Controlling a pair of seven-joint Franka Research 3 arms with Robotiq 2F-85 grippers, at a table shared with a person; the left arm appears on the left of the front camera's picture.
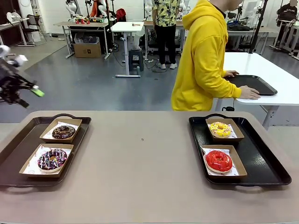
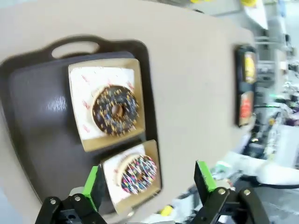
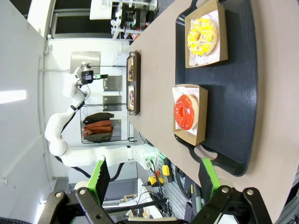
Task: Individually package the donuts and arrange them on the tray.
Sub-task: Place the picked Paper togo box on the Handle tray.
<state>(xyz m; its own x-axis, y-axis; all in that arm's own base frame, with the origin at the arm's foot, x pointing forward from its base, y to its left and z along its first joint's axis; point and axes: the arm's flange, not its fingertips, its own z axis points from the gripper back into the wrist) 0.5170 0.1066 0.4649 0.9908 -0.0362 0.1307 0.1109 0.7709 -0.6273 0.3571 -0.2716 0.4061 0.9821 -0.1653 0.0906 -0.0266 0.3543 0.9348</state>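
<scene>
The table (image 1: 145, 158) carries two trays; the left tray (image 1: 18, 149) at about 9 o'clock from the table's middle holds two cardboard boxes, the far box (image 1: 61, 130) with the dark chocolate donut (image 1: 63, 132), the near box (image 1: 47, 160) with the chocolate sprinkled donut (image 1: 52, 159); the right tray (image 1: 261, 158) at 3 o'clock holds two more, the far-right box (image 1: 224, 129) with the yellow donut (image 1: 220, 129), the near-right box (image 1: 223, 161) with the red donut (image 1: 218, 161); each donut lies on printed white paper inside its own box, and the two boxes on each tray sit just beside each other.

The left gripper (image 1: 38, 92) hangs in the air beyond the table's far-left corner, toward 10 o'clock, well apart from the left tray; in its wrist view the left gripper (image 2: 149, 184) has its green-padded fingers (image 2: 92, 185) spread wide with nothing between them, both left boxes below it.

The right gripper (image 3: 154, 179) likewise stands wide open and empty, looking sideways across the right tray.

Between the trays the tabletop is bare; nothing lies in the path to either tray. Past the far edge, toward 1 o'clock, a person in a yellow hoodie (image 1: 203, 60) stands turned away, hands on a black tray (image 1: 252, 84) on a white table (image 1: 275, 79).
</scene>
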